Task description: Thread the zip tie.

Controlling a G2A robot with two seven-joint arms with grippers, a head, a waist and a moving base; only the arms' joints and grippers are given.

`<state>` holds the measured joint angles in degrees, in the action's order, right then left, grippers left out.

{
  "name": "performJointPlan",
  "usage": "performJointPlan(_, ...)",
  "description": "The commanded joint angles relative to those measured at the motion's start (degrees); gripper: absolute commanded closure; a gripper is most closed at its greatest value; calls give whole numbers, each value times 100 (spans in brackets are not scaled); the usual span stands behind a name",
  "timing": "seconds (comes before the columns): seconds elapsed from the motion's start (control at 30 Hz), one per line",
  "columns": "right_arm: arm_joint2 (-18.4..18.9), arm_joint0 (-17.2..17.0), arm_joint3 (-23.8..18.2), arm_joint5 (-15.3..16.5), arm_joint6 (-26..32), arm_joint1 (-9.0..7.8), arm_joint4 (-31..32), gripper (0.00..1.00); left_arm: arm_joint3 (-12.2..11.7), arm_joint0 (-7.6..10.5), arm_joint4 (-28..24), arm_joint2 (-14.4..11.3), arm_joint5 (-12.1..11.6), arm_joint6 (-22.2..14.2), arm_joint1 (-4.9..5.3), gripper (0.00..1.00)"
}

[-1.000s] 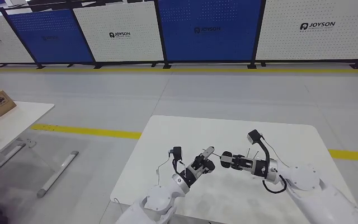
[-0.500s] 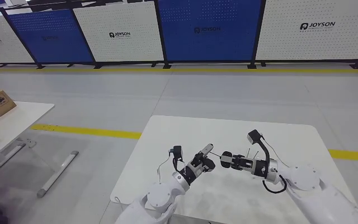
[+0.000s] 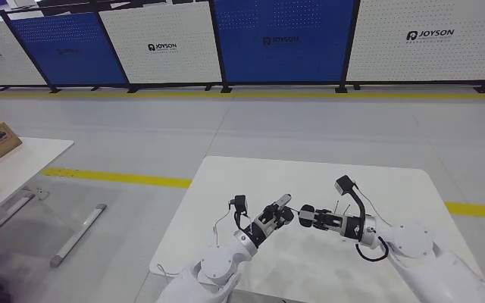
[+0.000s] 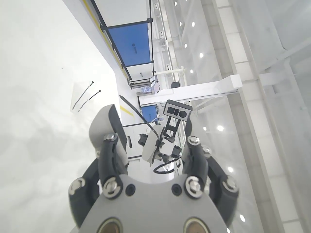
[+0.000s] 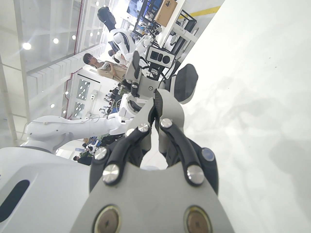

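Look at the zip tie (image 4: 136,113): thin, black, up in the air over the middle of the table (image 3: 242,182). Pinched at one end by the right gripper (image 5: 154,98), pressed tight together on it, with the free tip poking left. Facing it from the left, the left gripper (image 4: 151,118), spread wide, with the strip running between the fingers (image 4: 116,124) and touching neither, as far as can be seen.

Probably very light, bendy like a blade of grass, smooth and a bit slippery (easy to lose from a loose pinch). Not easy to break. Best to grab the strip close behind the free tip, flat sides against the fingers, for no wobble on the way to the little hole. Head end hidden, maybe inside the right pinch.

Two spare ties (image 4: 83,96) lying flat on the table, side by side.
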<state>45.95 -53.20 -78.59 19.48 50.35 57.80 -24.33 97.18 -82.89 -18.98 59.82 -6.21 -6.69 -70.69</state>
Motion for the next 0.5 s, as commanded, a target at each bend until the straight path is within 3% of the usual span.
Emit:
performJointPlan(0.0,0,0,0,0,0,0,0,100,12,-35,46,10,-37,-53,7,65)
performJointPlan(0.13,0,0,0,0,0,0,0,100,42,-104,117,55,-169,-81,18,65)
performJointPlan(0.37,0,0,0,0,0,0,0,100,111,-179,210,78,-204,-149,28,72)
performJointPlan(0.47,0,0,0,0,0,0,0,100,121,-174,219,74,-186,-131,24,70)
